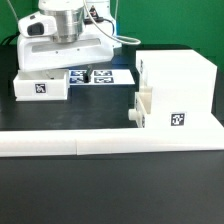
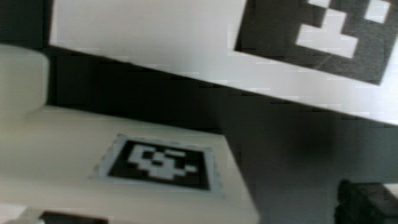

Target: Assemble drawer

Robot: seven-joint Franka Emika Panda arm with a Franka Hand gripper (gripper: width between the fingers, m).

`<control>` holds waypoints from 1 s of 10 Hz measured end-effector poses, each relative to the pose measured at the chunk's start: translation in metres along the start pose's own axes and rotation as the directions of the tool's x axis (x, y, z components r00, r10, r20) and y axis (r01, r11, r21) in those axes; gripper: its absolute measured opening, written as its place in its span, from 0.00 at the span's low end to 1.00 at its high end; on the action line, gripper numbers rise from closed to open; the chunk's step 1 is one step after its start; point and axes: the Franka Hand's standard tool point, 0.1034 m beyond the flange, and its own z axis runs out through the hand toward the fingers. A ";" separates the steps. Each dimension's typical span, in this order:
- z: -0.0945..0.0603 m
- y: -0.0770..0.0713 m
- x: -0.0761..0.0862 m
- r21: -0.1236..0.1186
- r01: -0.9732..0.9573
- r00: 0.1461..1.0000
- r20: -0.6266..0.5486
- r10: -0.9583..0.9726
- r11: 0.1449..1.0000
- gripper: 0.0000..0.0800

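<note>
Exterior view — black table (image 1: 110, 195), green wall (image 1: 180, 20) behind, pincer (image 1: 62, 66) over the marker board (image 1: 98, 76) — its state hidden.

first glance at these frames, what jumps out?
The big white drawer box with a black marker tag, on the exterior view's right against the long white rail in front. Next, the arm's white end effector hanging low over a smaller white tagged part on the left, whose tag takes up only a small part of the wrist view.
</note>
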 end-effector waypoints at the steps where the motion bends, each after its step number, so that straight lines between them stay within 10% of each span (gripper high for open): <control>1: 0.000 -0.001 0.000 0.000 0.003 1.000 0.000 -0.003 1.000 0.66; 2: 0.000 -0.002 0.001 0.000 0.005 1.000 0.000 -0.005 1.000 0.66; 6: 0.000 -0.002 0.001 0.000 0.011 1.000 0.000 -0.011 1.000 0.10; 10: 0.000 -0.002 0.002 -0.001 0.013 1.000 -0.003 -0.013 1.000 0.05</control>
